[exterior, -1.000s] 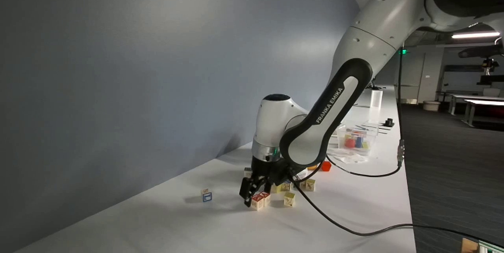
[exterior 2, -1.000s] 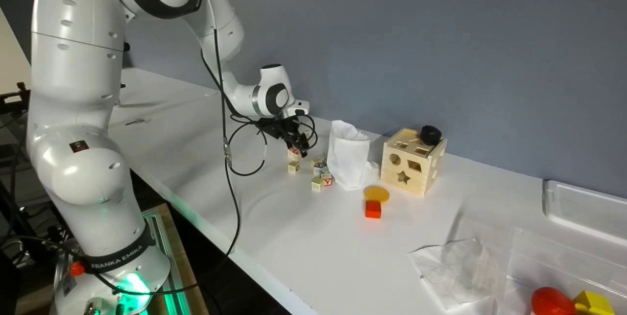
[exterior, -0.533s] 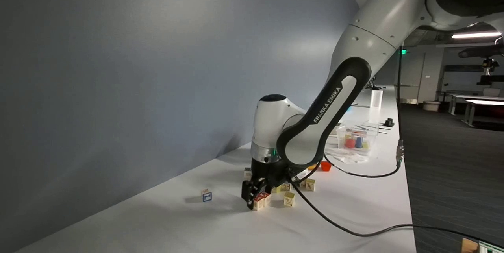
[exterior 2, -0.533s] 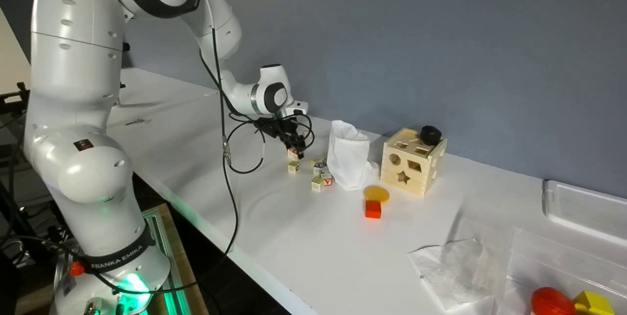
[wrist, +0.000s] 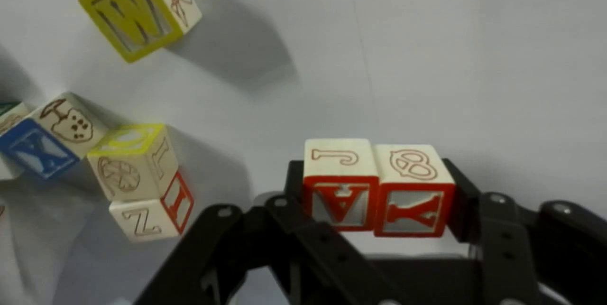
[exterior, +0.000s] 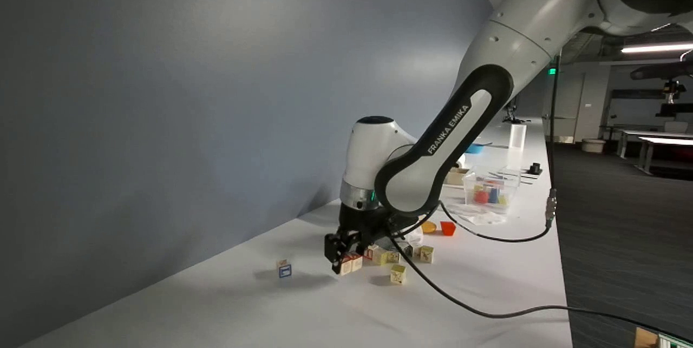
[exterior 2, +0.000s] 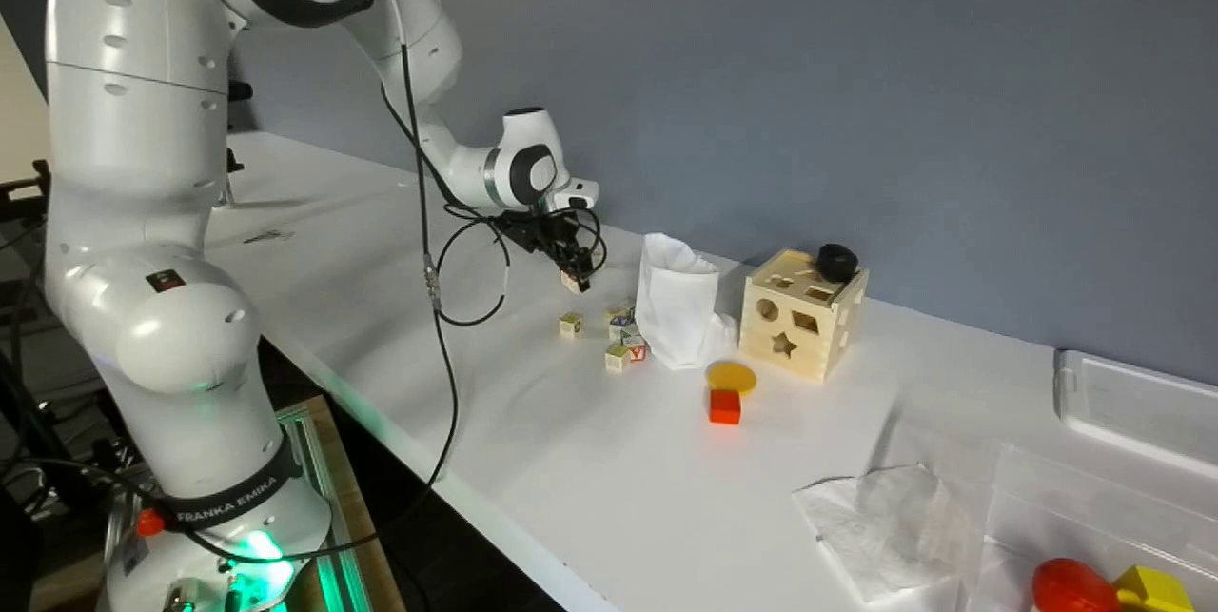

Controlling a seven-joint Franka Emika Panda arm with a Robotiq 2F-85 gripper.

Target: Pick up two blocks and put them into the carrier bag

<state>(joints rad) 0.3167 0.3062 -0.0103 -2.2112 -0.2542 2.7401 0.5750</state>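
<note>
Two wooden letter blocks with red-edged faces, the A block point(wrist: 340, 203) and the Y block point(wrist: 414, 210), sit side by side between the fingers of my gripper point(wrist: 377, 191). The gripper is shut on both. In an exterior view the held blocks point(exterior: 351, 264) are raised above the table under my gripper point(exterior: 345, 261). In an exterior view my gripper point(exterior 2: 576, 279) is left of the white carrier bag point(exterior 2: 676, 303), which stands upright. The bag's inside is hidden. The arm mostly hides the bag point(exterior: 416, 236) in an exterior view.
A yellow W block point(wrist: 133, 13) and a cluster of several blocks point(wrist: 128, 167) lie nearby. A lone block point(exterior: 284, 269) is near the wall. A wooden shape box point(exterior 2: 799, 317), orange disc point(exterior 2: 732, 377) and red block point(exterior 2: 724, 407) lie past the bag. A cable hangs from the arm.
The gripper shifted slightly while low at the two red-edged blocks, then rose from the table with both between its fingers. The other blocks and the bag have not moved.
</note>
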